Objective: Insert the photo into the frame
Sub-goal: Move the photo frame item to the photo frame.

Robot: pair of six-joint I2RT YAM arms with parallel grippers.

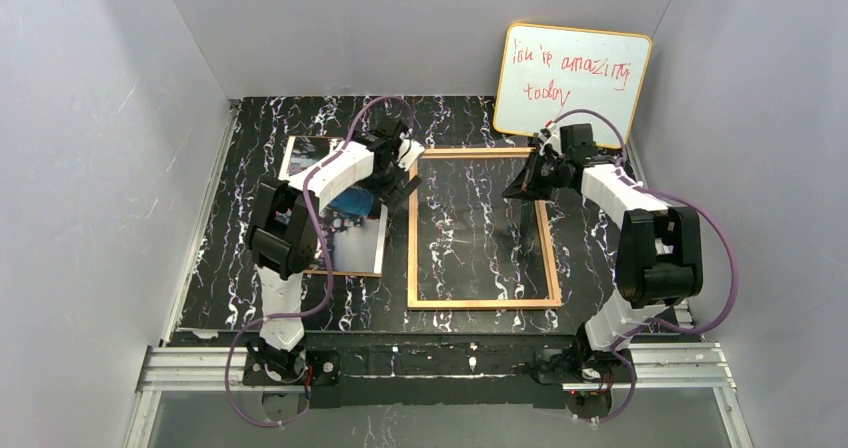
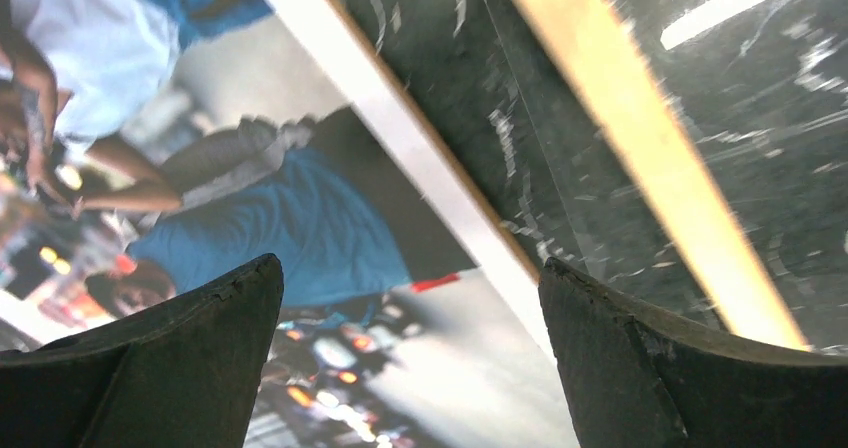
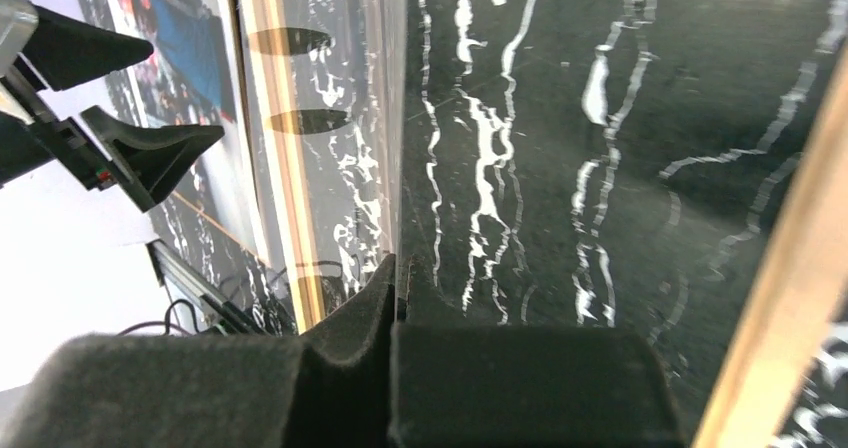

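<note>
The photo (image 2: 300,228) is a glossy print with a plain white border. The frame (image 2: 640,138) is smooth, light-orange wood, and its clear pane (image 3: 330,168) is shiny enough to mirror things. The table (image 1: 600,268) is glossy black with white marble veining, while the fingers (image 2: 180,368) of the left gripper (image 2: 410,263) are matt black, faintly grainy and chipped along their edges.

Whiteboard (image 1: 570,83) leaning upper right, crowding right gripper (image 1: 521,190); left gripper (image 1: 398,193) hanging over right edge of photo (image 1: 352,246), centre left; lower half of frame (image 1: 480,303) lying unobstructed.
</note>
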